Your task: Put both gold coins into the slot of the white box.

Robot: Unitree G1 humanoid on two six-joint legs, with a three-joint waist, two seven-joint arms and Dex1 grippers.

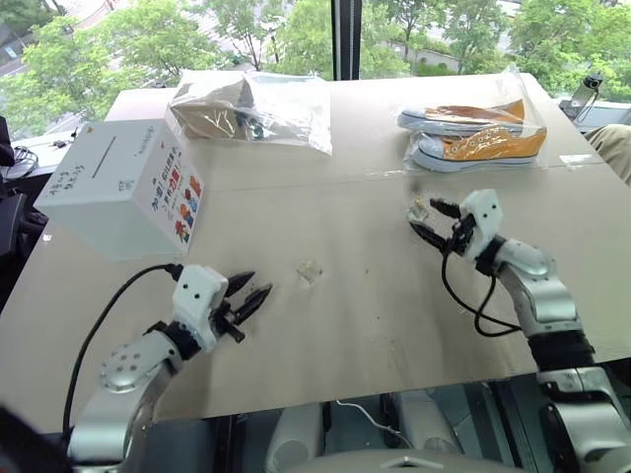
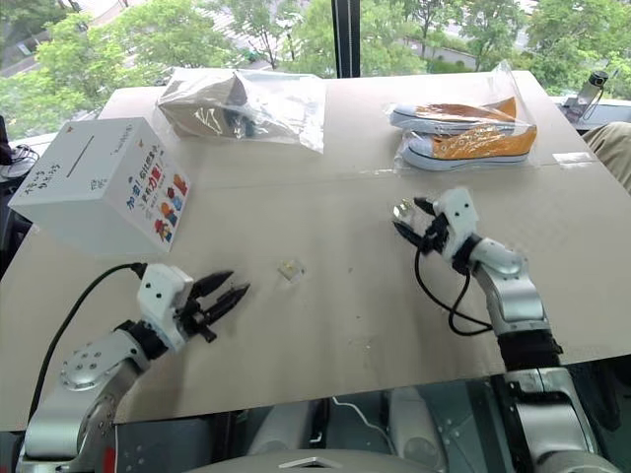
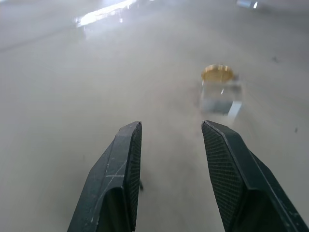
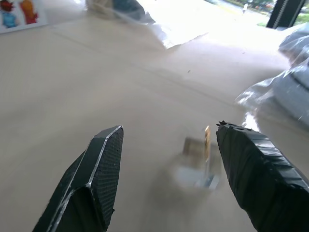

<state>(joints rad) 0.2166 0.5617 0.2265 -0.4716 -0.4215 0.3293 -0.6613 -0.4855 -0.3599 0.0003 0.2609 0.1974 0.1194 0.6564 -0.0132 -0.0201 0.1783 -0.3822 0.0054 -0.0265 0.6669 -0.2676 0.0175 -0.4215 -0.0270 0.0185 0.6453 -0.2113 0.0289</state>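
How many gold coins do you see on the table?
2. One coin stands on a small clear stand ahead of the left gripper; the other stands between the right gripper's open fingers.

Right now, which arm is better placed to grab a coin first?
Right, probably. The right gripper has open jaws already around its gold coin; the left gripper is short of the other coin.
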